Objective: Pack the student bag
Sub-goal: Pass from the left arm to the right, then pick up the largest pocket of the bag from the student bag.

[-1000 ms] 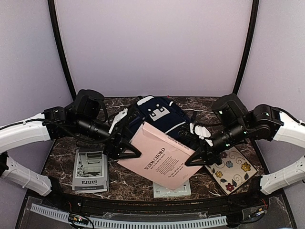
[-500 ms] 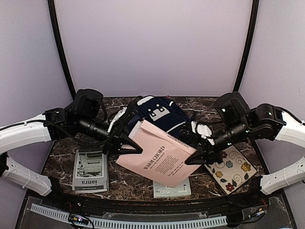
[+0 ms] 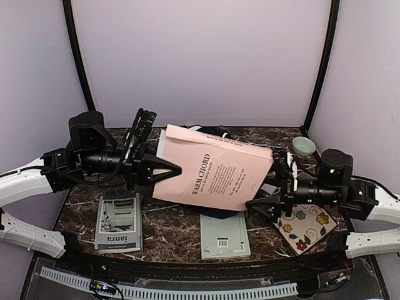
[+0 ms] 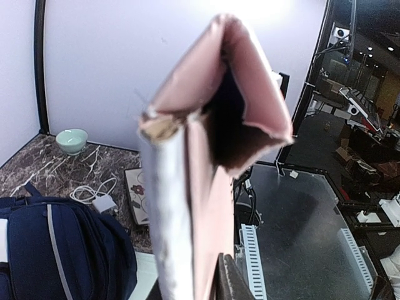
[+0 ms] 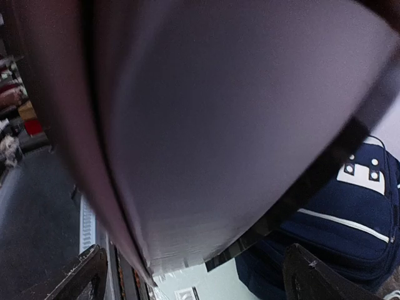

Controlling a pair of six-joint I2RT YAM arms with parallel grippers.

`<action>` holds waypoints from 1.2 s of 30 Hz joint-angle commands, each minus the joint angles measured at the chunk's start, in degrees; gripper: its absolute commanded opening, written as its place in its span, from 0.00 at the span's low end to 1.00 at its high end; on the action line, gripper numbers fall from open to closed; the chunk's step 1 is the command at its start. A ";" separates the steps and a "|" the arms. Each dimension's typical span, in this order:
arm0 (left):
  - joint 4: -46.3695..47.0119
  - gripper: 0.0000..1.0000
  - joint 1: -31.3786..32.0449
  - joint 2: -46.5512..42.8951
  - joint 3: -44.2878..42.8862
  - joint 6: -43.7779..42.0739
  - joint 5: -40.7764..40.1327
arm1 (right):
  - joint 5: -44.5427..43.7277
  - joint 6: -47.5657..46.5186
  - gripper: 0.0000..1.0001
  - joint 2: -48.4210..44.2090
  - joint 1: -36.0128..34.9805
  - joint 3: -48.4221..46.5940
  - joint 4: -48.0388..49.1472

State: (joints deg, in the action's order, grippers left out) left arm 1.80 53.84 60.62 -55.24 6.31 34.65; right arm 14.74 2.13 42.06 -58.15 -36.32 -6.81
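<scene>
A pink book titled "WARM CHORD" [image 3: 215,175] hangs in the air over the middle of the table, tilted. My left gripper [image 3: 175,170] is shut on its left edge, and in the left wrist view the book [image 4: 206,156] runs edge-on between the fingers. My right gripper [image 3: 261,204] stands open just below the book's lower right corner, its fingers wide apart and off the book. The student bag, navy with white stripes, is almost hidden behind the book from above. It shows in the left wrist view [image 4: 56,250] and in the right wrist view [image 5: 350,212].
A grey booklet [image 3: 119,222] lies at front left and a pale green book [image 3: 225,236] at front centre. A floral notebook [image 3: 304,226] lies under the right arm. A green bowl [image 3: 304,146] and a white charger cable [image 4: 94,194] sit at the back right.
The left gripper kept hold of the pink book and swung it up off the bag. The right gripper let go of the book, opened wide and drew back to the right.
</scene>
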 commanded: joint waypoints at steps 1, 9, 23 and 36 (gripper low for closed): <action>9.71 0.11 0.12 -0.38 0.22 2.58 0.89 | 2.20 13.24 0.96 -2.68 0.32 6.36 29.01; 13.05 0.11 0.12 1.84 0.12 4.14 2.00 | 5.78 18.83 0.73 0.83 0.32 7.04 39.42; -2.03 0.56 -0.72 9.93 -5.62 -0.08 -8.16 | -13.91 26.09 0.04 -2.20 1.40 1.29 16.57; -29.58 0.76 -4.44 34.98 -26.59 -9.83 -22.54 | -50.06 41.86 0.00 -14.48 10.87 0.25 -14.34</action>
State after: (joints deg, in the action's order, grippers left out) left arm -15.53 49.34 86.06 -74.39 2.48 13.41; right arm -20.12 38.63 31.35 -48.34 -36.69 -14.79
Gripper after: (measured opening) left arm 0.784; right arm 0.416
